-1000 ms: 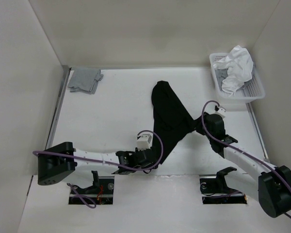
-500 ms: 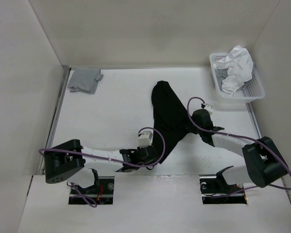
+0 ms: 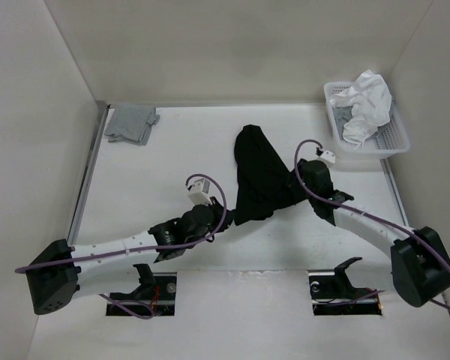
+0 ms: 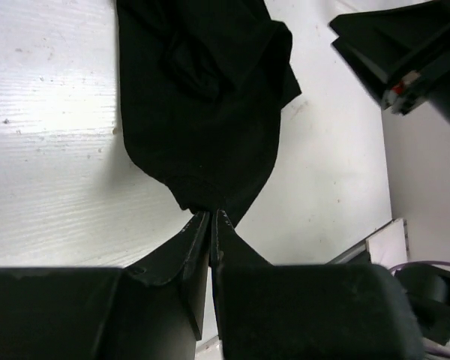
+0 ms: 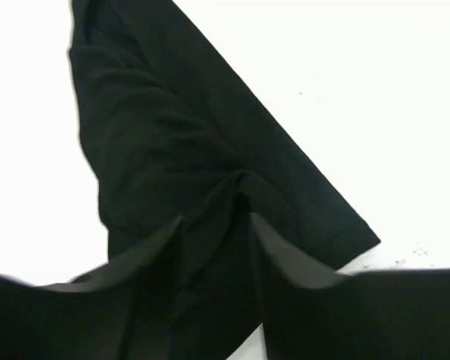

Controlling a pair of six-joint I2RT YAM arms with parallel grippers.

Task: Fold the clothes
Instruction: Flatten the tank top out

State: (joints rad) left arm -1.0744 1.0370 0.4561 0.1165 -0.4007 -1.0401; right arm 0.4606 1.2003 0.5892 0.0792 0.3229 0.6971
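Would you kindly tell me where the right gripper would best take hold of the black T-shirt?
Probably the raised fold in the black T-shirt, at a slant from the right: it bunches up between the spread fingers of the right gripper, while the surrounding cloth lies flat. The left gripper pinches the near tip.

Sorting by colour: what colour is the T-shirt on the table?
The T-shirt is plain black; left wrist view shows it best.
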